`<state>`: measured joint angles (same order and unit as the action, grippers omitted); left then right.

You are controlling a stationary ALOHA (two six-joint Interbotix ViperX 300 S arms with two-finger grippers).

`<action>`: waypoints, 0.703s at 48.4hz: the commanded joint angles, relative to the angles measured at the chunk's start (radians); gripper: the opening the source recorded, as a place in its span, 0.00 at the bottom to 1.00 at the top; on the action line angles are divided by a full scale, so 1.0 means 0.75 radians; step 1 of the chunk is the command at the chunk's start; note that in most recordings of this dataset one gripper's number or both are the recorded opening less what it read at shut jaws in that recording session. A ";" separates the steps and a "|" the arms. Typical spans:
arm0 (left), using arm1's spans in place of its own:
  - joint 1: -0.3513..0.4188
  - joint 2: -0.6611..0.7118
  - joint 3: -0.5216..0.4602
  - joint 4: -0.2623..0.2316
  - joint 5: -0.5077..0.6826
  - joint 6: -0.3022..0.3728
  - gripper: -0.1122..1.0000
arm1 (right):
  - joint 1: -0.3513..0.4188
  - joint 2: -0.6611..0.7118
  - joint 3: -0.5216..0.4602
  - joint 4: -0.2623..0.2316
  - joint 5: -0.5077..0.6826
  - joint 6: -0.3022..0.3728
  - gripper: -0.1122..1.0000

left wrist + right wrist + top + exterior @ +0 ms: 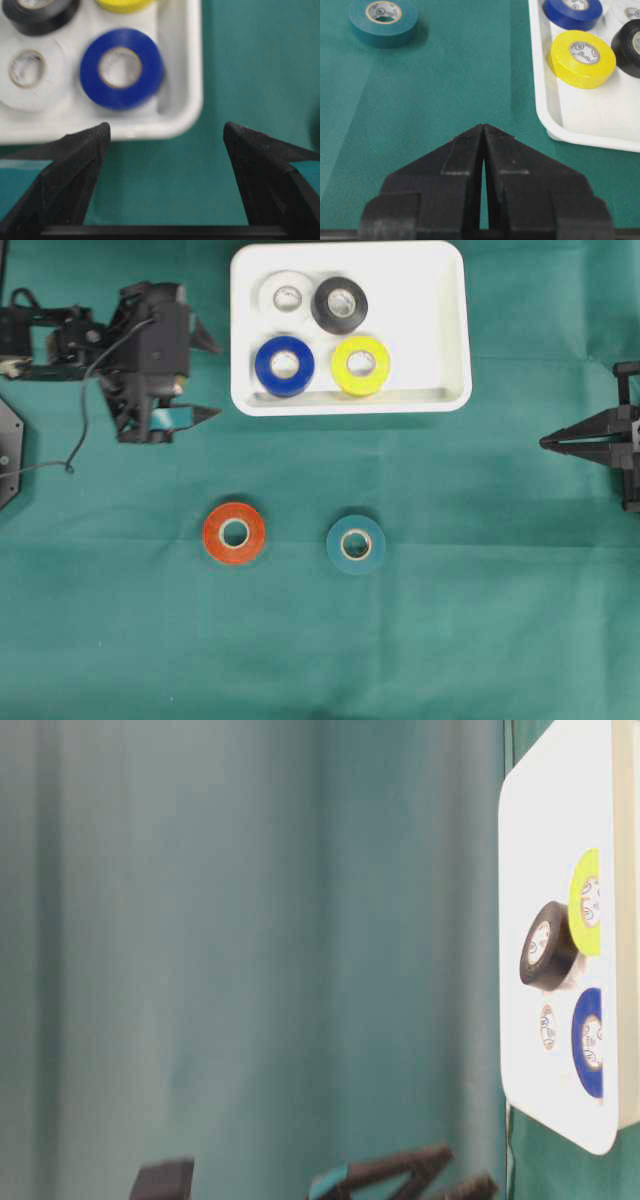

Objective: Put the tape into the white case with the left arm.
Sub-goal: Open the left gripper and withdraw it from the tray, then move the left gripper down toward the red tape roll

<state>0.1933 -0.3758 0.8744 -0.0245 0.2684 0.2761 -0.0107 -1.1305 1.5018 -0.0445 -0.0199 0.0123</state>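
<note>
Your left tool [212, 375] stands wide open and holds nothing, sitting just off the 9 o'clock side of the white case [440, 330], which lies at 12 o'clock on the green bench [480, 590]. In the case you see white [286, 293], black [340, 304], blue [284, 365] and yellow [361, 364] tape rolls, while an orange roll [235, 533] and a teal roll [355, 544] lie apart on the bench toward 6 o'clock. Your right tool [545, 442] rests at 3 o'clock, its fingers pressed together on nothing.

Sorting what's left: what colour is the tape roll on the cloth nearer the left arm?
Orange-red tape roll, clearest in the overhead view.
</note>
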 commanded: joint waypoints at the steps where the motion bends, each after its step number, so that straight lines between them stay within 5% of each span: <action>1: -0.025 -0.082 0.031 -0.002 -0.002 -0.004 0.95 | 0.000 0.012 -0.012 -0.002 -0.012 0.002 0.02; 34: -0.078 -0.548 0.356 -0.002 0.014 -0.006 0.94 | 0.000 0.012 -0.014 0.000 -0.012 0.002 0.02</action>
<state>0.1427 -0.7701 1.1428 -0.0245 0.2792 0.2730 -0.0107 -1.1305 1.5018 -0.0445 -0.0199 0.0123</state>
